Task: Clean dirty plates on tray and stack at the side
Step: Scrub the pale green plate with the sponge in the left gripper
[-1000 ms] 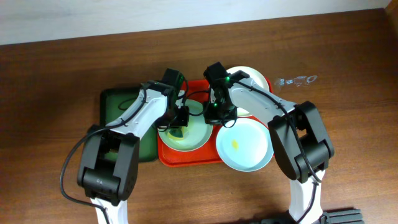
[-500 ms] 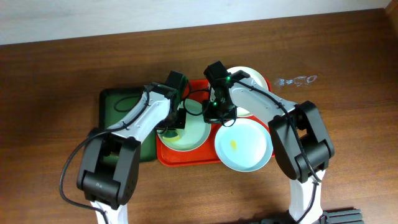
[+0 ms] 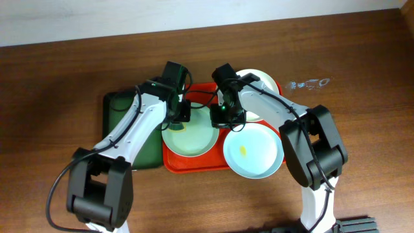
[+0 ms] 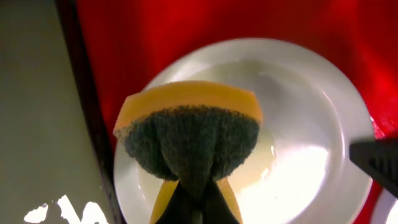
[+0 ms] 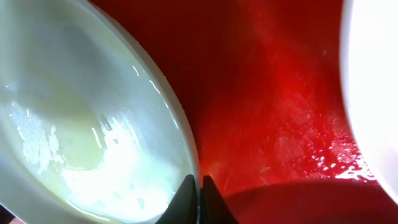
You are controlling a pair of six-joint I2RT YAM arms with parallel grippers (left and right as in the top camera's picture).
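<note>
overhead: the red tray (image 3: 194,167) lies mid-frame on the brown table (image 3: 65,58), just beside a dark tray (image 3: 119,110) on its left. the green plate (image 3: 191,139) sits in the red tray's left half. the blue plate (image 3: 255,155), with a small yellow smear (image 3: 244,150), lies lower right, overlapping the tray's front rim. the cream plate (image 3: 262,81) is at the upper right, partly hidden by the right arm. the left claw (image 3: 181,115) is above the green plate's upper left edge and the right claw (image 3: 223,118) is at its upper right edge. the arms hide how both sets of jaws stand here.

left wrist: the left claw (image 4: 196,202), at the bottom edge, is pinching a sponge (image 4: 189,134) with a yellow top and a dark green scrub face, squeezed to a fold. the sponge is over the left part of the green plate (image 4: 305,118), whose inside looks wet and glossy. whether it touches the plate i cannot tell. the tray (image 4: 186,22) fills the top, and the dark tray (image 4: 31,93) takes the left side.

right wrist: the right claw (image 5: 199,196), at the bottom centre, has its tips pressed together on the rim of the green plate (image 5: 93,124), which fills the left with wet streaks. bare wet tray (image 5: 267,106) fills the middle, and the cream plate (image 5: 376,93) shows at the right edge.
</note>
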